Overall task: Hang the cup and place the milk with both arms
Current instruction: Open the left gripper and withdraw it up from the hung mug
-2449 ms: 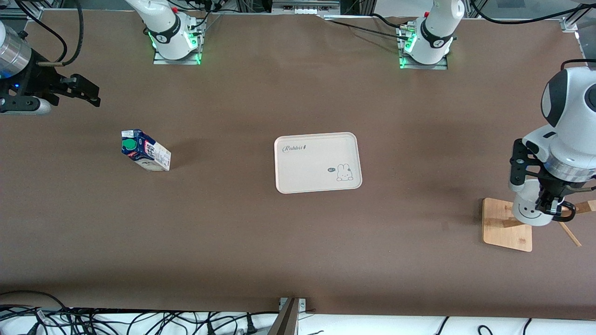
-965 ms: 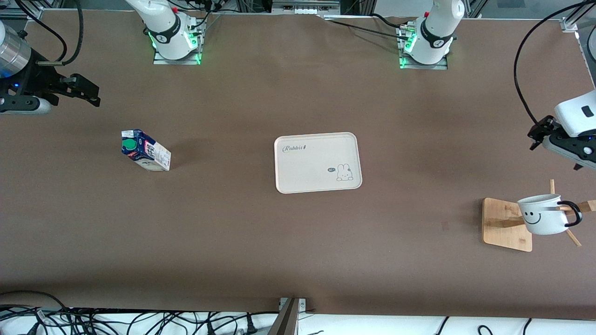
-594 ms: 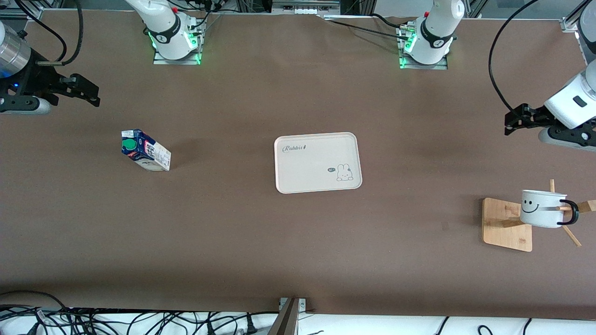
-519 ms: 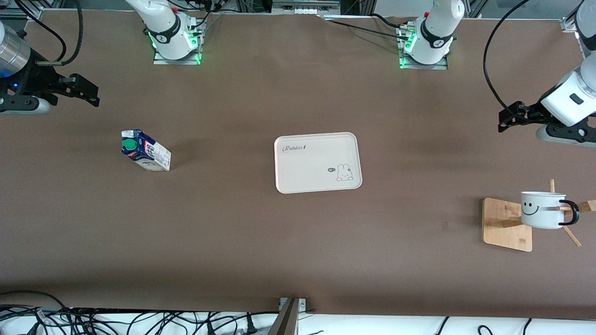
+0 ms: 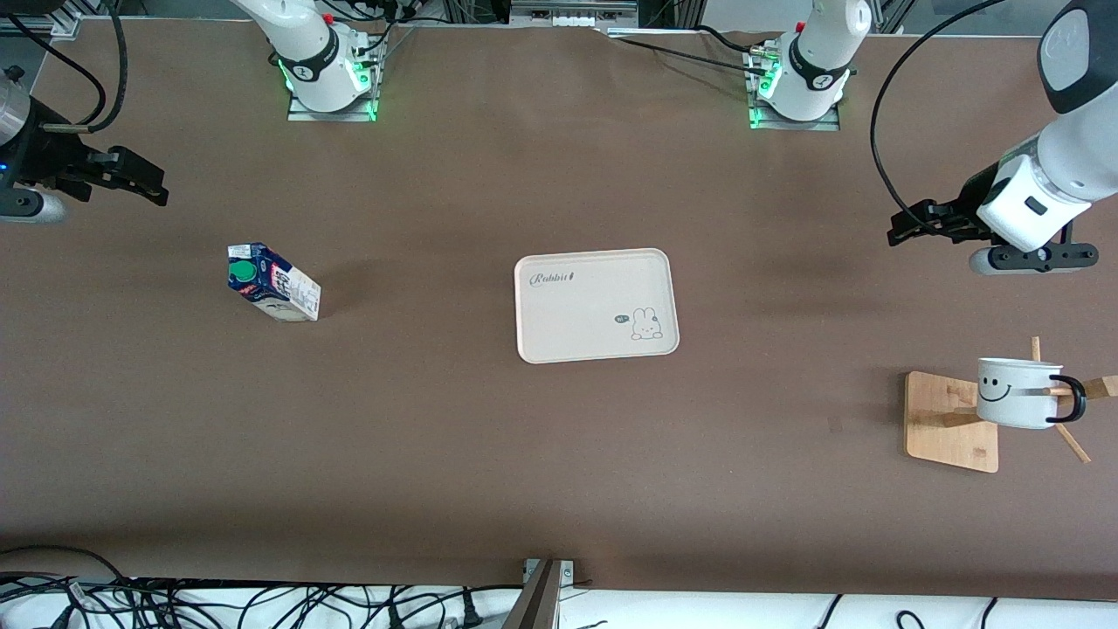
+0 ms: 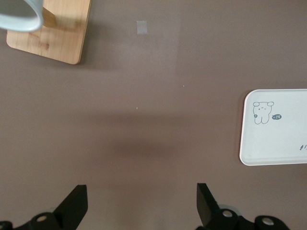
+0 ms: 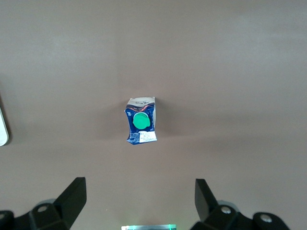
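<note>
Standing upright on the brown table toward the right arm's end, the milk carton [image 5: 273, 284] shows its green cap [image 7: 141, 120] and dark blue gable top to the right wrist camera; it is not yet on the Rabbit tray [image 5: 596, 305] at mid-table. The right gripper [image 5: 140, 177] hangs over bare table between its arm's side and the carton, fingers spread wide and empty. In the right wrist view the carton sits centred ahead of the open fingers [image 7: 73, 194], so the approach is probably a straight advance and descent; the right arm is clearly the nearer one. The smiley cup [image 5: 1017, 391] hangs by its black handle [image 5: 1073, 399] on a peg of the wooden rack [image 5: 950, 422] at the left arm's end, that step apparently done. The left gripper [image 5: 913, 227] is over bare table between rack and tray, wide open, holding nothing.
</note>
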{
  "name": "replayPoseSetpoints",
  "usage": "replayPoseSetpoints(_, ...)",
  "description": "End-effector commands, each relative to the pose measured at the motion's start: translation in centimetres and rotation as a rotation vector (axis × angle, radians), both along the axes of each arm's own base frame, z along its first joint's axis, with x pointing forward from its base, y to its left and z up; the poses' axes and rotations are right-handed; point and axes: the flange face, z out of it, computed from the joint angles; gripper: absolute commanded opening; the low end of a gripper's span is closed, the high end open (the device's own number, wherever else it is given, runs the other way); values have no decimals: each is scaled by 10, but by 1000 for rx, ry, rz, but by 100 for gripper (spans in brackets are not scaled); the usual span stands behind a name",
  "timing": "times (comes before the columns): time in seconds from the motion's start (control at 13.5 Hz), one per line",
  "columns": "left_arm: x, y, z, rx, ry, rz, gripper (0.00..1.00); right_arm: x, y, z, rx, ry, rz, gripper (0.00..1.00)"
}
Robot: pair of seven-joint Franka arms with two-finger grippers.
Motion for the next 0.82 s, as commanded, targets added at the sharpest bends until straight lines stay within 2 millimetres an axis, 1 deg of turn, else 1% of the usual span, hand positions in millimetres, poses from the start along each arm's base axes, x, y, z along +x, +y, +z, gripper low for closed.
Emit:
replayPoseSetpoints(0.0,-4,5,9,23,11,9,100,3,-12,6,-9,-5,-7,100)
replayPoseSetpoints(0.07,-2,12,15,40,-2,6,100,5,-13,2,-14,1,-13,100)
replayPoseSetpoints(0.15,-1,16,18,50,-11,-20,100,5,-11,2,-26,2,-11,100)
replayPoseSetpoints(0.3,1,20,30,51,-28,-22,100,5,-10,3,-52,0,-16,100)
replayPoseSetpoints(0.37,1,18,32,51,-31,-23,100,6,-10,2,-49,1,-18,100)
replayPoseSetpoints(0.45,2,18,33,52,-33,-20,100,6,-10,4,-52,4,-14,100)
replayPoseSetpoints(0.52,1,20,33,51,-33,-22,100,12,-10,8,-50,-6,-13,100)
replayPoseSetpoints(0.74,2,23,35,52,-37,-14,100,14,-9,10,-44,-3,-3,100)
